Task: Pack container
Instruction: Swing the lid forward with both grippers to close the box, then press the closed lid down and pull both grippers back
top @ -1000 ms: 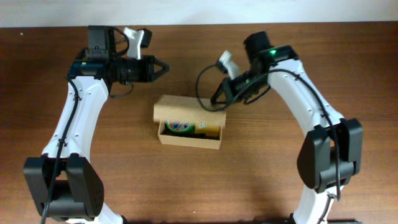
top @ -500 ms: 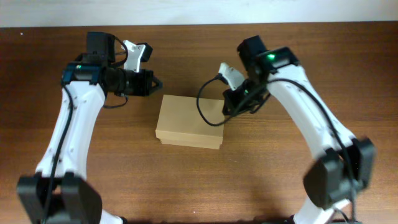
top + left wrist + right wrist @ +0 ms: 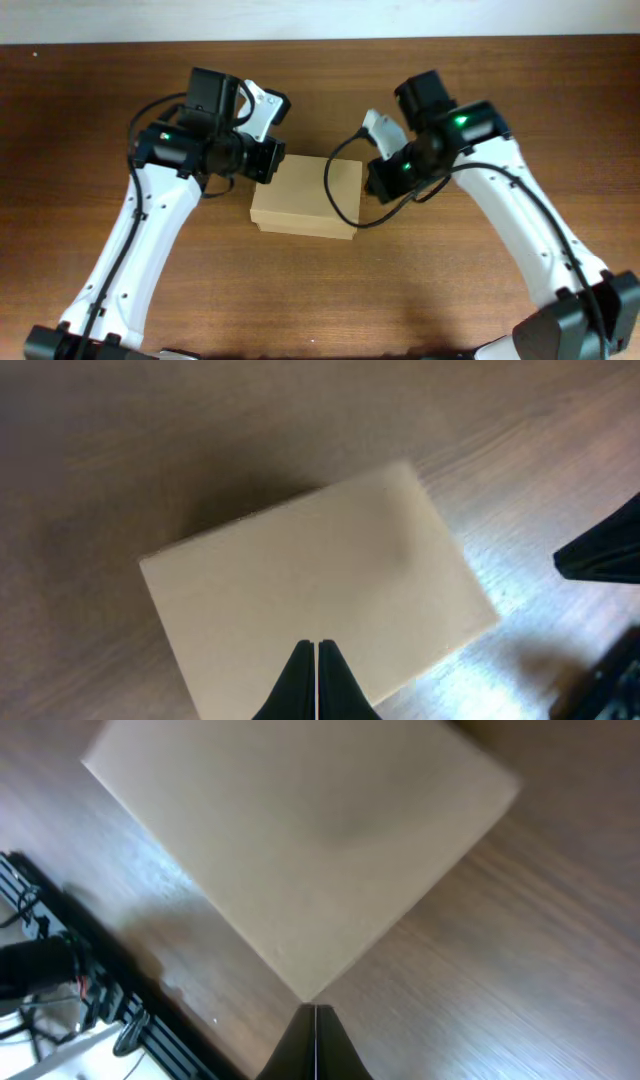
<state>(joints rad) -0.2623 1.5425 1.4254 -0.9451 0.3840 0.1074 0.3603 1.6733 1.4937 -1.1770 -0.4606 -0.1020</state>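
The container is a tan cardboard mailer box at the table's middle, its flap lid shut flat so its contents are hidden. It is partly in the left wrist view and the right wrist view. My left gripper is shut and empty, its tips over the box's top at the back left corner. My right gripper is shut and empty, its tips by the box's right back corner.
The dark wooden table surrounds the box. A black cable loops from the right arm over the box's right part. A pale wall strip runs along the far edge.
The box's lid went from open, with items showing inside, to shut. The left arm has swung in toward the box, to its back left corner; the right has moved off the lid, to the box's right end.
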